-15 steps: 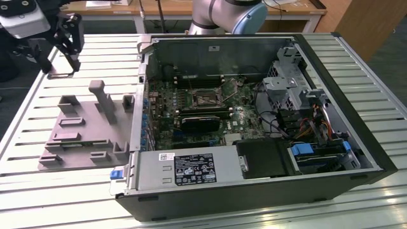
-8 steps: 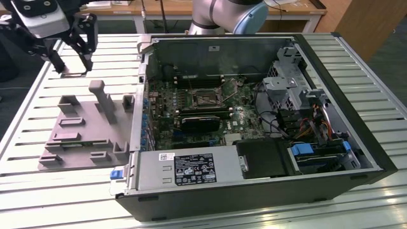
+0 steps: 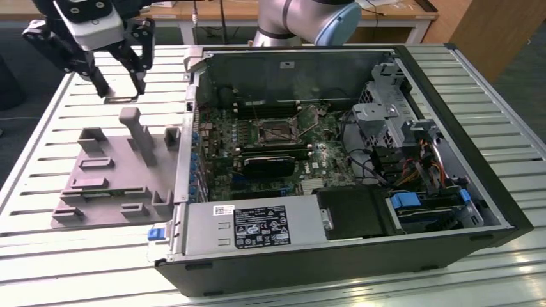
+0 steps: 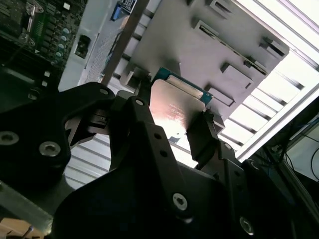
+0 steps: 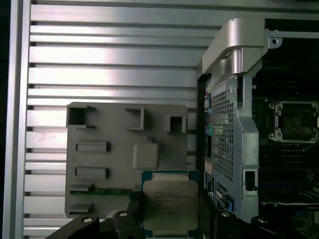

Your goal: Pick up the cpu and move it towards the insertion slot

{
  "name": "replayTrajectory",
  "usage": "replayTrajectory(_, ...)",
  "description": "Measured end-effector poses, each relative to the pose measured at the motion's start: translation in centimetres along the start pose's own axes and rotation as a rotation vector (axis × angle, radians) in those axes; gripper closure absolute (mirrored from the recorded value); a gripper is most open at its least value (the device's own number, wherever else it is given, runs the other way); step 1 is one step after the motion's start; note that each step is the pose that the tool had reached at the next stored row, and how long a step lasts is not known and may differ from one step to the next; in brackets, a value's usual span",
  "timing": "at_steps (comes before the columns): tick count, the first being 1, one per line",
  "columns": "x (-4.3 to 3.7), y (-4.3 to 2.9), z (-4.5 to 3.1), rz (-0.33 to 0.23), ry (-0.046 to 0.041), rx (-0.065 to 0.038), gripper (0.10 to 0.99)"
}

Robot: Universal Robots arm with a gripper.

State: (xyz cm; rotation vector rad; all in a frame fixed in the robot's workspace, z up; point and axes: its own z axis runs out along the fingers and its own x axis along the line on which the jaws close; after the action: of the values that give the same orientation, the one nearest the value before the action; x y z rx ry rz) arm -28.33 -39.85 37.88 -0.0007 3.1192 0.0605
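cpu [image 5: 169,205] seemingly gripped within hand [image 5: 172,219]

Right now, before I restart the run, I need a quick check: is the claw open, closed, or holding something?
Claw: closed on the cpu, with a finger pressed against each of two opposite edges, in both wrist views.

Wide slatted aluminium desk [image 3: 51,268] here, its pale ribs catching hard, bright light in the second wrist view. Just beyond the desk's far edge stands a wooden worktop [image 3: 224,11] on white legs. Off the desk's far corner, a brown wooden panel [image 3: 486,27]. Dark floor [image 3: 525,77] alongside the desk.
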Motion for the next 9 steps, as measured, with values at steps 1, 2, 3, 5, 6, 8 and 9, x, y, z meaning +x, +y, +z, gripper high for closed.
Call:
replayTrajectory(1,-0.36,0.0,0.01,0.0,0.0001,0.0,0.549)
replayTrajectory(2,-0.73,0.0,0.02,0.0,0.0001,0.0,0.549)
replayTrajectory(3,-1.13,0.0,0.02,0.0,0.0003,0.0,0.549)
replayTrajectory(5,-1.88,0.0,0.04,0.0,0.0003,0.0,0.549)
replayTrajectory(6,-2.26,0.0,0.05,0.0,0.0004,0.0,0.549)
replayTrajectory(8,-3.06,0.0,0.06,0.0,0.0006,0.0,0.549)
replayTrajectory(9,-3.46,0.0,0.07,0.0,0.0008,0.0,0.549)
